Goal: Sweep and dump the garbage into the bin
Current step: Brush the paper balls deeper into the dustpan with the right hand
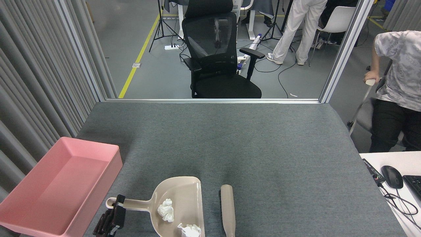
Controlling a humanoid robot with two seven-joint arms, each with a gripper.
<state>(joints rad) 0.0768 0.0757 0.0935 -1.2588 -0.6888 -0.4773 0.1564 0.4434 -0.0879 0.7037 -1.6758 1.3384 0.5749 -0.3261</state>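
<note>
Garbage, two crumpled tissue balls point(165, 210) point(189, 230), is seen lying inside a beige dustpan point(184, 197) on the grey counter point(246, 141). At far left, the pink bin point(19, 200) is shown with nothing in it. The dustpan's handle is gripped by the left end effector point(113, 214), closed around it near the ringed end. Just right of the dustpan, apart from it, a brush point(227, 210) is pictured, running off the lower edge; the right end effector is not seen.

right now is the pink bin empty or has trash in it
Empty: the pink bin shows only bare floor; both tissue balls sit in the dustpan.
</note>
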